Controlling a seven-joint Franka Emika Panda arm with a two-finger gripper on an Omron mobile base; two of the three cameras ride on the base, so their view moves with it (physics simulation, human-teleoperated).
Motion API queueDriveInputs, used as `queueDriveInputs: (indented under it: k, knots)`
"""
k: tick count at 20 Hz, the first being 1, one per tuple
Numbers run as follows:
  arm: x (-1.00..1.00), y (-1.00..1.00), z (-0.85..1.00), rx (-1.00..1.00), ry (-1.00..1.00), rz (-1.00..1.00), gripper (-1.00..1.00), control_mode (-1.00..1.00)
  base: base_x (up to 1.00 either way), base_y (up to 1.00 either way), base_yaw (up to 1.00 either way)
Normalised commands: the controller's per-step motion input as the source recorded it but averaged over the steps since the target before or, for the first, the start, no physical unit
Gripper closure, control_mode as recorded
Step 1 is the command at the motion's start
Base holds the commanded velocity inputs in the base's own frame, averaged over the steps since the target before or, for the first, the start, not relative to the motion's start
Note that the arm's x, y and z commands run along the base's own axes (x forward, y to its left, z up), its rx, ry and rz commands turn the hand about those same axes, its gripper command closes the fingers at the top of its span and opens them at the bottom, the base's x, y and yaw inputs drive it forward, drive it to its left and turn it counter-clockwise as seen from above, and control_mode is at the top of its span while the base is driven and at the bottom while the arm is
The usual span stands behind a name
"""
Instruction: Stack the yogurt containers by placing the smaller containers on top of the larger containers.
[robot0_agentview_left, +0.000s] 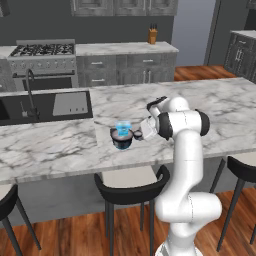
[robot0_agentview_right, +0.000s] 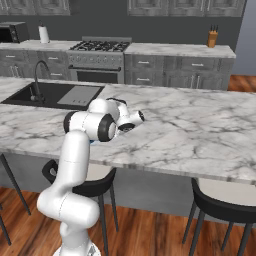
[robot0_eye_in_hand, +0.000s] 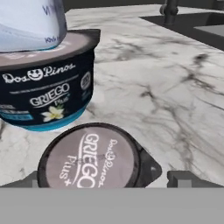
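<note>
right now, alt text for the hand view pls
A small dark yogurt cup with a pale lid sits between the open gripper tips on the marble counter. Behind it, a light-blue cup stands on the wide dark tub.

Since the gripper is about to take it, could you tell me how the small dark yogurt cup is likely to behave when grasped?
The small dark cup looks squat with a flat lid, so it should sit steady rather than tip. Its round wall may slip or turn between the open gripper's fingers. It looks light for its size, so a nudge could slide it across the smooth marble counter.
</note>
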Motion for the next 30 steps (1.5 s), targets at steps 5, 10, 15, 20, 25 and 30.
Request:
queueDriveInputs:
  k: [5, 10, 15, 20, 25, 30]
  knots:
    - [0.0, 0.1, 0.0, 0.0, 0.0, 0.0, 1.0, -1.0, 0.0, 0.0, 0.0]
    - [0.0, 0.0, 0.0, 0.0, 0.0, 0.0, 1.0, -1.0, 0.0, 0.0, 0.0]
    - [0.0, 0.0, 0.01, 0.04, 0.0, 0.0, 1.0, -1.0, 0.0, 0.0, 0.0]
    - [-0.17, -0.06, 0.27, 0.09, 0.0, 0.0, 1.0, -1.0, 0.0, 0.0, 0.0]
    - [-0.3, -0.2, 0.37, 0.03, 0.0, 0.0, 1.0, -1.0, 0.0, 0.0, 0.0]
    - [-0.43, -0.14, 0.47, 0.0, -0.01, 0.0, 1.0, -1.0, 0.0, 0.0, 0.0]
